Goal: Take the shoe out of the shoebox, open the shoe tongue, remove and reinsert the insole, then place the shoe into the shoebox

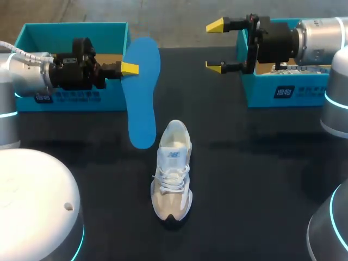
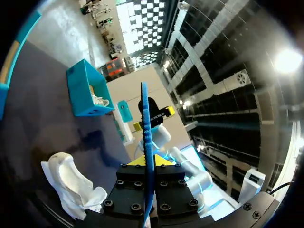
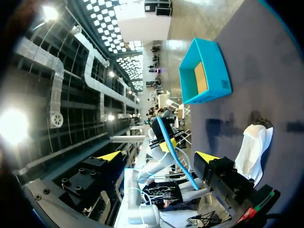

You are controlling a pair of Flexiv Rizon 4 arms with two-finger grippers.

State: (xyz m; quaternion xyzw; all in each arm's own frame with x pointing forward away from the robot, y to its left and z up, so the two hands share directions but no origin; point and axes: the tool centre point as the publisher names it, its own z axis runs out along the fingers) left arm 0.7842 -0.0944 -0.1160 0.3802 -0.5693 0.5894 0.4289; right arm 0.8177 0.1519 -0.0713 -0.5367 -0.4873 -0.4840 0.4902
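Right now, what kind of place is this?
Probably a robot practice lab: my left tool holds a blue insole over a dark table, my right tool hangs open, and a white shoe lies by two teal shoeboxes.

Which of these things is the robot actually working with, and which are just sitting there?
In the job: insole, shut in the left gripper; shoe on the table; empty left box, probably its shoebox; right gripper, open.
Lying about: right box, with something pale inside.
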